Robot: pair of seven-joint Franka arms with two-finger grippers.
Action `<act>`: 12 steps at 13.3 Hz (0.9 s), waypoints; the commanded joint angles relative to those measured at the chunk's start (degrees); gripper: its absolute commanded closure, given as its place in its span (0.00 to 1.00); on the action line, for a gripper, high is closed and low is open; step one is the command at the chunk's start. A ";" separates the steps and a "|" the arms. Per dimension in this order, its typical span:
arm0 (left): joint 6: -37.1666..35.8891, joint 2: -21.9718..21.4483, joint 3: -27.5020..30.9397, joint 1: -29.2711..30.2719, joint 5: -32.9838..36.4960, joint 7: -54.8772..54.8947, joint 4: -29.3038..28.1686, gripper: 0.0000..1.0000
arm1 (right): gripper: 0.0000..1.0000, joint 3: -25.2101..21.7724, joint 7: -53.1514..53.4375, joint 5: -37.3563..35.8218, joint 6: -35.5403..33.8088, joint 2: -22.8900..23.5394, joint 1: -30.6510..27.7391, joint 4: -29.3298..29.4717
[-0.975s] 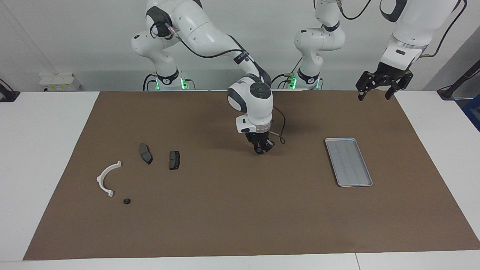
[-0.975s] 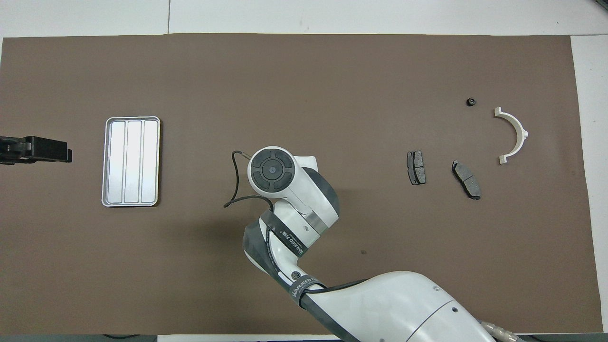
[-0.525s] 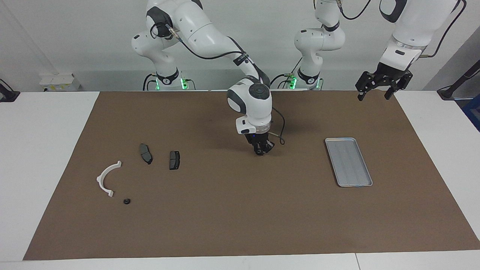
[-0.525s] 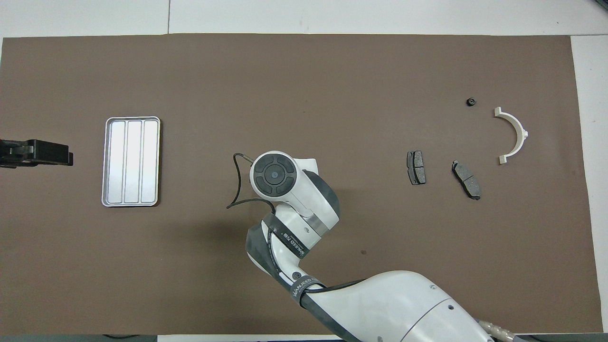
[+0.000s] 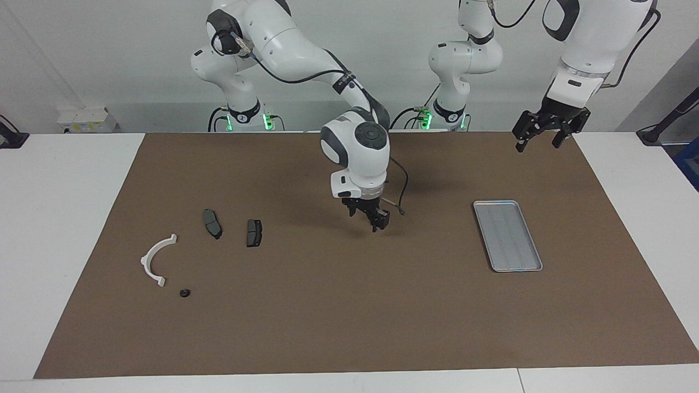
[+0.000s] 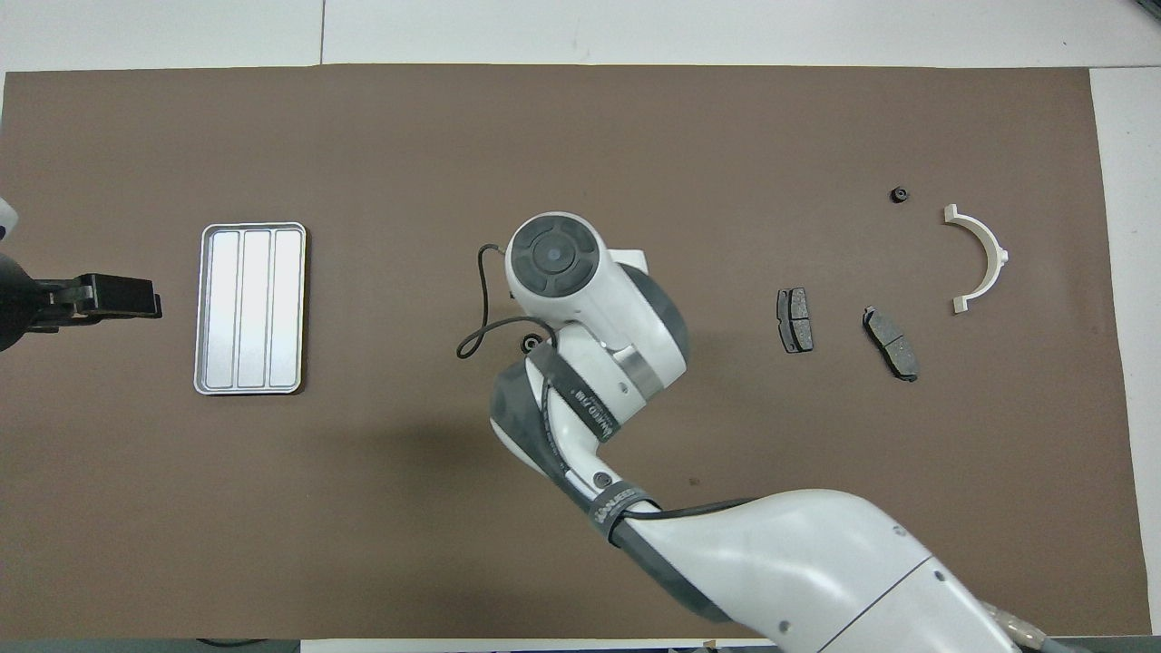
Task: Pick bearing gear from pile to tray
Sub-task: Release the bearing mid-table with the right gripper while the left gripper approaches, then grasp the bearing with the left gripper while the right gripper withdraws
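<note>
The pile lies toward the right arm's end of the mat: a white curved arc (image 5: 155,260) (image 6: 980,258), two dark brake pads (image 5: 212,223) (image 5: 253,233), and a tiny black bearing gear (image 5: 184,293) (image 6: 899,194). The silver tray (image 5: 508,236) (image 6: 251,308) sits toward the left arm's end. My right gripper (image 5: 370,219) hangs open just above the middle of the mat, holding nothing. In the overhead view a second small black bearing gear (image 6: 527,343) lies on the mat beside the arm's cable. My left gripper (image 5: 538,142) (image 6: 122,297) waits open in the air by the tray.
A brown mat (image 5: 327,327) covers most of the white table. The right arm's black cable (image 6: 476,308) loops out beside its wrist. Bare mat stretches between the tray and the brake pads.
My right gripper has opened and lifted a little, drifting toward the pile; a small black gear now shows on the mat under it. The left gripper shifted slightly toward the tray.
</note>
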 commanded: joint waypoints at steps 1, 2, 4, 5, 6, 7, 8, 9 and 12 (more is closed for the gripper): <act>3.16 0.08 -0.46 -9.21 0.38 -9.76 -2.69 0.00 | 0.05 1.25 -18.87 -0.08 -7.41 -1.71 -10.07 3.49; 3.51 1.83 -0.64 -13.07 0.99 -14.75 -2.43 0.00 | 0.02 1.08 -27.05 -0.69 -8.21 -2.68 -12.98 3.32; 5.79 6.83 -0.64 -18.71 1.00 -19.44 -0.33 0.00 | 0.00 0.72 -39.20 -1.57 -10.84 -4.53 -18.51 3.40; 6.15 11.99 -0.64 -22.21 1.43 -22.76 2.38 0.00 | 0.00 0.72 -45.61 -2.88 -11.29 -5.06 -21.41 3.40; 8.41 17.96 -0.64 -25.29 3.27 -26.80 5.63 0.00 | 0.00 0.72 -51.94 -3.77 -11.21 -5.24 -24.05 3.40; 12.18 21.24 -0.64 -26.54 4.07 -29.62 6.53 0.00 | 0.00 0.72 -58.01 -4.12 -10.42 -5.24 -26.86 3.23; 14.48 22.92 -0.64 -27.60 4.16 -31.48 6.71 0.00 | 0.00 0.81 -63.38 -4.13 -8.94 -5.24 -29.59 2.62; 15.28 26.33 -0.55 -30.13 4.16 -33.33 7.32 0.00 | 0.00 0.81 -67.26 -4.13 -6.83 -5.33 -31.79 1.66; 20.62 34.71 -0.55 -31.21 5.30 -36.42 12.25 0.00 | 0.00 0.73 -73.19 -4.21 -1.55 -5.33 -35.76 -1.33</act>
